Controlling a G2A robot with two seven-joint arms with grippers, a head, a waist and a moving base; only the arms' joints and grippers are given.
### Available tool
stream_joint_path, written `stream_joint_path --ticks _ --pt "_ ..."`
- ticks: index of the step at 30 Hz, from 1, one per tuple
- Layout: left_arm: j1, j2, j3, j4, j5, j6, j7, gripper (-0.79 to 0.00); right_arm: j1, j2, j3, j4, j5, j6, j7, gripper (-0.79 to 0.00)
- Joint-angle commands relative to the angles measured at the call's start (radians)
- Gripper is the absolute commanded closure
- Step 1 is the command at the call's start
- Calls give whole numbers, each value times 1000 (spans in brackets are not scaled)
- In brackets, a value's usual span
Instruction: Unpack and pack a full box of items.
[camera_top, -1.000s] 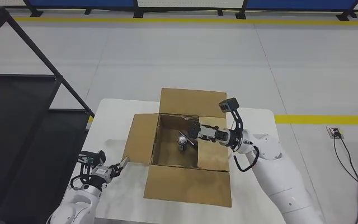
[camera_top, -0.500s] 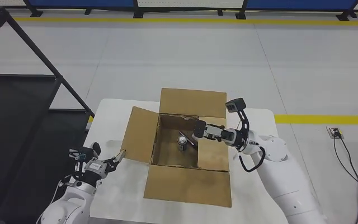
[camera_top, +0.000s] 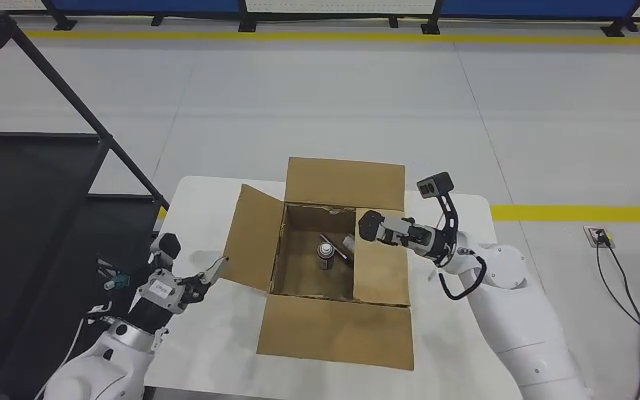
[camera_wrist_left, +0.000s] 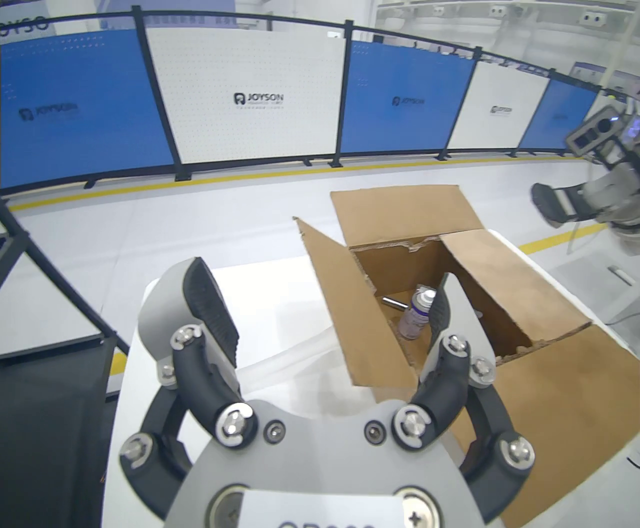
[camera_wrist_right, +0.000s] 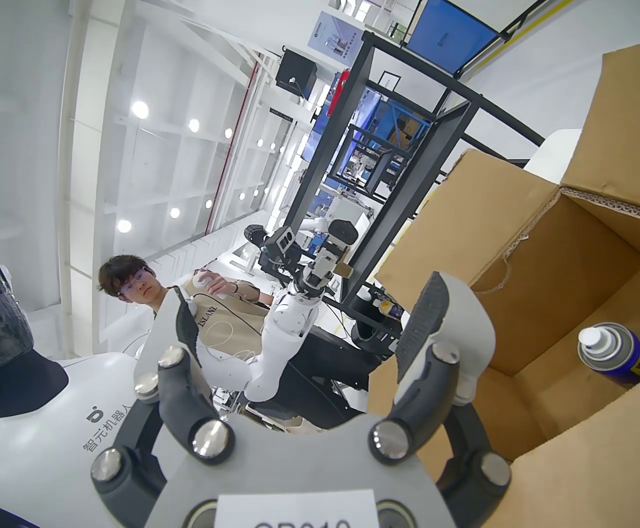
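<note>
Box (camera_top: 335, 335) open on table (camera_top: 205, 215), spray can (camera_top: 325, 252) upright inside; your left gripper (camera_top: 213, 271) spread wide, empty, beside left flap (camera_top: 250, 245); right gripper (camera_top: 367, 226) spread wide, empty, over right flap (camera_top: 380, 272).

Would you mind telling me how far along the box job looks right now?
Done: the box has three flaps open. In hand: nothing; the left tool is open beside the left flap, and the right tool is open above the right flap. Left: a spray can stands inside, so unpacking looks unfinished.
</note>
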Motion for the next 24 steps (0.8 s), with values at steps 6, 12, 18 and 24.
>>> stream_joint_path --ticks 6,12,18,24 --pt "0 0 0 1 1 10 1 -785 0 0 0 0 0 0 0 -785" --pt "-7 -1 15 -11 5 10 0 -785 -10 2 0 -23 -40 4 -31 -785" --pt "-109 -8 105 -37 4 75 -48 -785 -31 20 32 -128 -123 -31 -12 -785" --pt "-250 -19 250 18 -89 79 -171 -785 -87 51 119 -224 -204 -40 32 -785"
